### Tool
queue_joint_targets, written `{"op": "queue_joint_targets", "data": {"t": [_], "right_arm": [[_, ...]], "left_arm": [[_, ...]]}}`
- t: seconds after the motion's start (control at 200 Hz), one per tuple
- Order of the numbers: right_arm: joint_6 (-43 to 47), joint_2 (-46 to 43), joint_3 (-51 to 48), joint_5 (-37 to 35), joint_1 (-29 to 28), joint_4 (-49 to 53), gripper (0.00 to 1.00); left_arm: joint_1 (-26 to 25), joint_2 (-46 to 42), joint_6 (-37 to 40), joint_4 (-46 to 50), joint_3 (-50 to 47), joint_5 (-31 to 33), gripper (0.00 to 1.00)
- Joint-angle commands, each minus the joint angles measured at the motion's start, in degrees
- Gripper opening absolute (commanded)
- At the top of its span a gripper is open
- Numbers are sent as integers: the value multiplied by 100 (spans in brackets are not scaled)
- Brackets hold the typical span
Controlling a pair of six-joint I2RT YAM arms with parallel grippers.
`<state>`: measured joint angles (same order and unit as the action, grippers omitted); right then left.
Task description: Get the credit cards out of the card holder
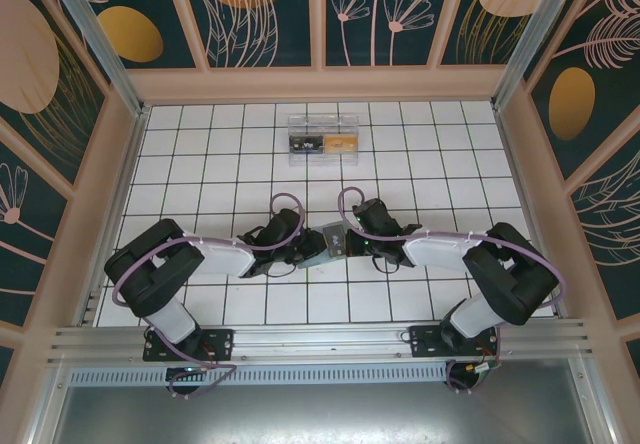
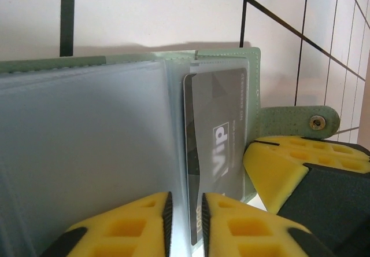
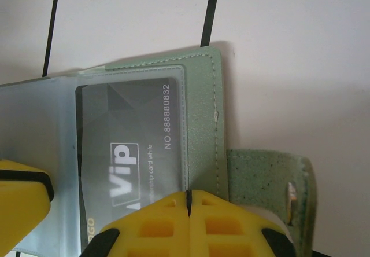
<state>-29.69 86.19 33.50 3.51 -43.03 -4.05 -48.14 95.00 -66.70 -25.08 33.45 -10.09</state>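
Observation:
The card holder (image 1: 322,246) lies open between both grippers at the middle of the tiled floor. Its cover (image 3: 203,118) is grey-green and its inside sleeves (image 2: 87,153) are clear and bluish. A dark grey credit card (image 2: 222,135) marked "VIP" (image 3: 128,147) sits in the sleeve nearest the snap strap (image 2: 306,121), with one edge poking out toward the fold. My left gripper (image 2: 185,222) has its jaws partly open around that exposed card edge. My right gripper (image 3: 188,202) is shut on the holder's cover edge beside the strap (image 3: 272,179).
A clear plastic box (image 1: 323,139) stands toward the back of the floor with a black card and a gold card inside. Patterned walls close in the floor on three sides. A metal rail (image 1: 320,342) runs along the near edge by the arm bases.

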Motion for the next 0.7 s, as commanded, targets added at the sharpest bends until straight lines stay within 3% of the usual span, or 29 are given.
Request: {"op": "queue_joint_targets", "data": {"t": [0.0, 0.26, 0.535, 0.696], "right_arm": [[-10, 126, 8, 124, -75, 181, 0], [-10, 115, 25, 143, -109, 183, 0], [-4, 25, 58, 108, -123, 241, 0], [76, -52, 186, -96, -163, 431, 0]], "left_arm": [[-41, 148, -100, -294, 65, -42, 19], [-40, 130, -83, -182, 119, -13, 19], [-45, -512, 164, 385, 261, 244, 20], [-39, -332, 157, 293, 355, 131, 20]]}}
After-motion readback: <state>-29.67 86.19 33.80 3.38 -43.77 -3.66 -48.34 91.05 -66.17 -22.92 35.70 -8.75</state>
